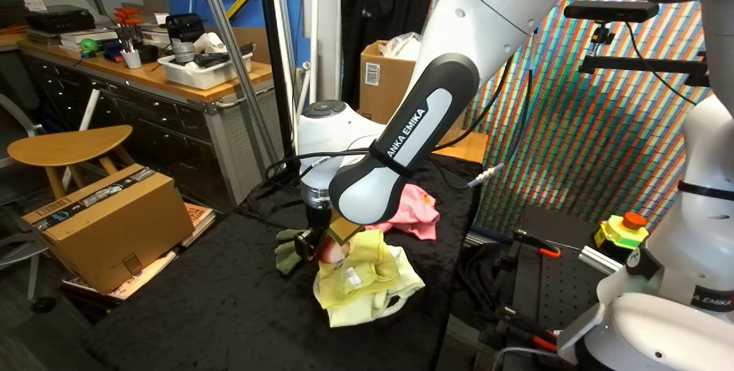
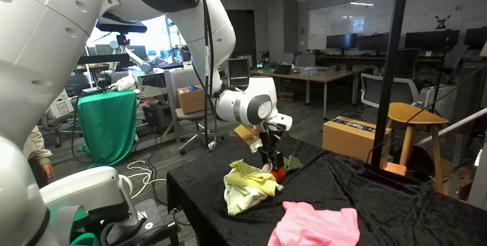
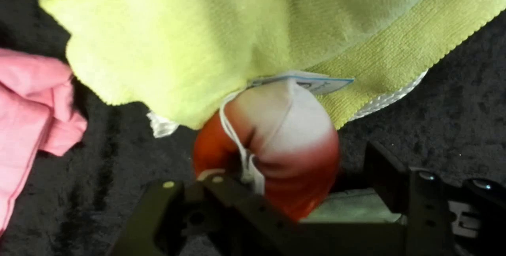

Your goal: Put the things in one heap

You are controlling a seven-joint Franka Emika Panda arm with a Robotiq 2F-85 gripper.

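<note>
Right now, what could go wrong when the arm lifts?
The thin white string on the red-and-white plush hangs close to one finger of the open gripper; it may snag and drag the plush along.
The plush looks round, so a nudge might roll it away from the yellow cloth.
The green fabric piece near the other finger could catch.

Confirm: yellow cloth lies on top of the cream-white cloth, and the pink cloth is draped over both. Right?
No, the pink cloth isn't draped over either: it lies apart from them, with the black table cover showing between, as seen in an exterior view. The yellow cloth does lie on top of the cream-white cloth.
</note>
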